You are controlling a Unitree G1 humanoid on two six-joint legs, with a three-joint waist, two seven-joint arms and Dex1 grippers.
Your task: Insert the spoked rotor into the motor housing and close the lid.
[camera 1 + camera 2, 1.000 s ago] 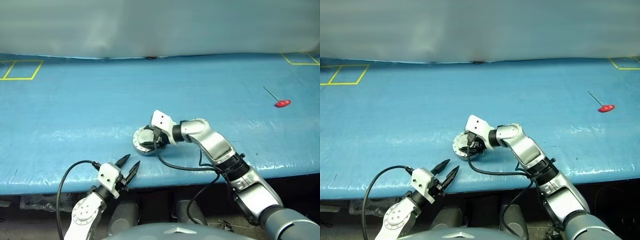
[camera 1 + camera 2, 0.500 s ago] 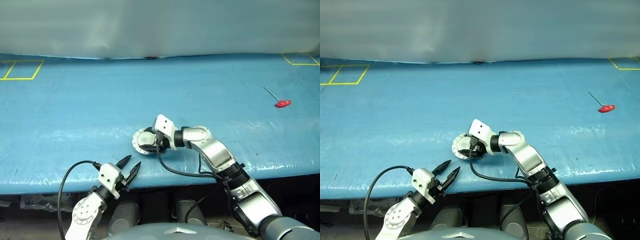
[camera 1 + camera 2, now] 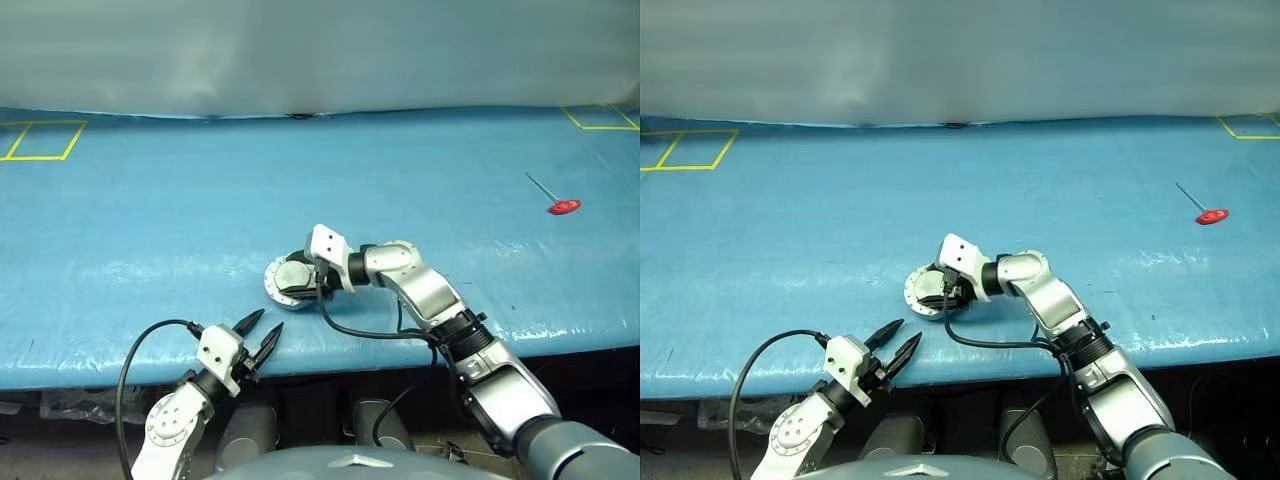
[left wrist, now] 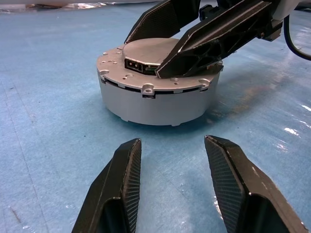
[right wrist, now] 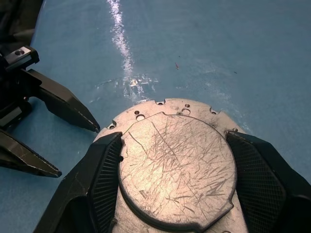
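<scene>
The motor housing [image 3: 283,284], a round silver-grey shell, stands on the blue table [image 3: 150,230] near its front edge. Its plain wall [image 4: 155,104] faces the left wrist view. The lid [image 5: 177,170] lies flat on top, scratched silver face up. My right gripper [image 5: 174,138] reaches in from the right and is shut on the lid's raised centre, one black finger against each side. My left gripper [image 3: 268,320] hovers at the table's front edge, open and empty, pointing at the housing from a short way off. The spoked rotor is hidden.
A red-handled tool [image 3: 563,206] lies far off at the right. Yellow tape marks sit at the back left [image 3: 45,140] and back right [image 3: 600,117] corners. A black cable [image 3: 370,335] hangs from my right wrist over the table's front edge.
My right forearm and wrist dipped, then rose again, while its fingers stayed on the lid. The housing and my left gripper have not moved.
</scene>
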